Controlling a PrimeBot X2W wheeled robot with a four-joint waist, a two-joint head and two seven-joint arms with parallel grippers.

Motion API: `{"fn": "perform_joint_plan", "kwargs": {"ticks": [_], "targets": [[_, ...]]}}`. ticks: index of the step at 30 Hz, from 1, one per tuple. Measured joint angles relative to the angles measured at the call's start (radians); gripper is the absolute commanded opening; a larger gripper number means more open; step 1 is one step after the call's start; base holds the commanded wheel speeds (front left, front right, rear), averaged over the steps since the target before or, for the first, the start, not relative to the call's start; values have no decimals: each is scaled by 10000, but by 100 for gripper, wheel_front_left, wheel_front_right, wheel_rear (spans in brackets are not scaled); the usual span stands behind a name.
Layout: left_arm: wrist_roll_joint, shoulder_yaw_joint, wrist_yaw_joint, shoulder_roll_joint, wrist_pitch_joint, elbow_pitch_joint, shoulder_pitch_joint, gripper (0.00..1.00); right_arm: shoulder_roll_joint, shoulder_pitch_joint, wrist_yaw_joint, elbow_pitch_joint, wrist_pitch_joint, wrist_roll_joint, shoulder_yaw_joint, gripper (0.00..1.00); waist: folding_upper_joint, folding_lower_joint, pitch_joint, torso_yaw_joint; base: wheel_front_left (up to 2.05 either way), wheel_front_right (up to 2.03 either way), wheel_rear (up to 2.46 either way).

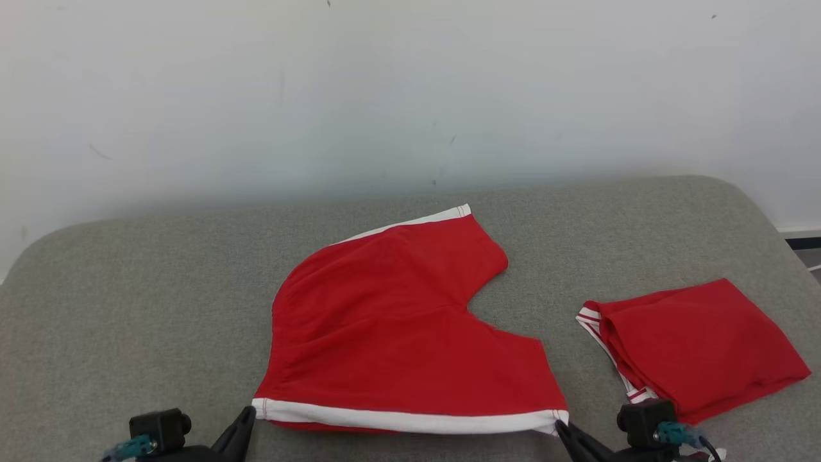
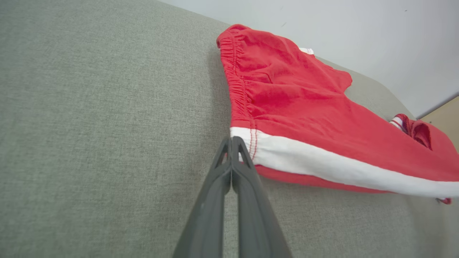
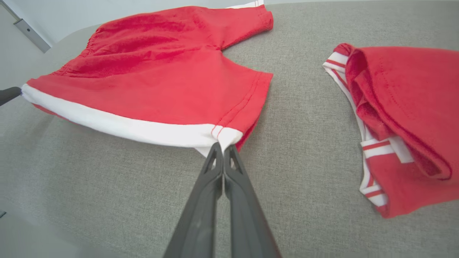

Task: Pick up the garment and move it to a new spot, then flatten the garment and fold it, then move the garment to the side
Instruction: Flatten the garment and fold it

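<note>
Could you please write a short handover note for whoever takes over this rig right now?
left gripper: shut on the waistband-end corner of the red shorts, at their white-banded near edge.
right gripper: shut on the leg-hem corner of that same edge.
The shorts lie spread out mid grey table, with the near edge slightly raised between the grippers.
A folded red garment lies apart on the right.
Done: shorts placed and largely flattened.
Left: fold them, then move them aside.

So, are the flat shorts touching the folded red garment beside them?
Apart. The head view shows a strip of bare grey cushion between the shorts and the folded garment. The right wrist view shows the same gap.
</note>
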Motion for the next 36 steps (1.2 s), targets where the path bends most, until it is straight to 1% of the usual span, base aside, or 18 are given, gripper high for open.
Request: {"fn": "perform_joint_plan", "kwargs": {"ticks": [6, 11, 13, 14, 19, 20, 21, 22, 23, 28, 32, 36], "targets": [[-105, -290, 0, 242, 48, -389, 356, 0, -69, 567, -146, -564, 334, 0, 163, 0, 0, 1, -58, 55, 0, 0, 0], [-115, -422, 0, 428, 13, -700, 848, 0, -261, 1108, -376, -1072, 523, 0, 113, 0, 0, 1, -111, 87, 0, 0, 0], [-123, -430, 0, 514, -15, -849, 1051, 0, -341, 1257, -414, -1177, 617, -2, 79, 0, 0, 1, -122, 91, 0, 0, 0], [-127, -439, -2, 543, -21, -922, 1161, 0, -368, 1307, -497, -1218, 681, -4, 81, 0, 0, 1, -124, 94, 0, 0, 0], [-127, -454, 0, 564, -125, -1066, 1476, 0, -426, 1516, -541, -1434, 915, 0, 109, 0, 0, 1, -112, 135, 0, 0, 0], [-127, -454, -2, 566, -130, -1093, 1515, 11, -426, 1522, -541, -1440, 974, 2, 132, 0, 1, 1, -105, 143, 0, 0, 0], [-125, -476, 0, 566, -130, -1097, 1554, 85, -426, 1530, -541, -1438, 1049, 2, 171, 5, 1, 1, -96, 152, 0, 0, 0], [-125, -476, 0, 566, -130, -1097, 1554, 100, -426, 1530, -541, -1438, 1049, 2, 171, 41, 1, 1, -96, 152, 0, 0, 0], [-115, -518, 0, 570, -130, -1095, 1575, 100, -430, 1543, -541, -1438, 1055, 2, 211, 100, 1, 1, -88, 160, 0, 0, 0], [-27, -593, 50, 589, -130, -1151, 1574, 100, -445, 1637, -539, -1384, 1308, 44, 270, 100, 1, 2, -40, 196, 0, 0, 0], [161, -566, 424, 767, -236, -1231, 1576, 100, -527, 1636, -593, -1379, 1312, 15, 163, 100, 1, 2, -11, 217, 0, 0, 0], [370, -155, 940, 934, -794, -1595, 1578, 100, -581, 1519, -802, -1384, 1076, -148, -188, 100, 2, 2, -53, 223, 0, 0, 0]]}}
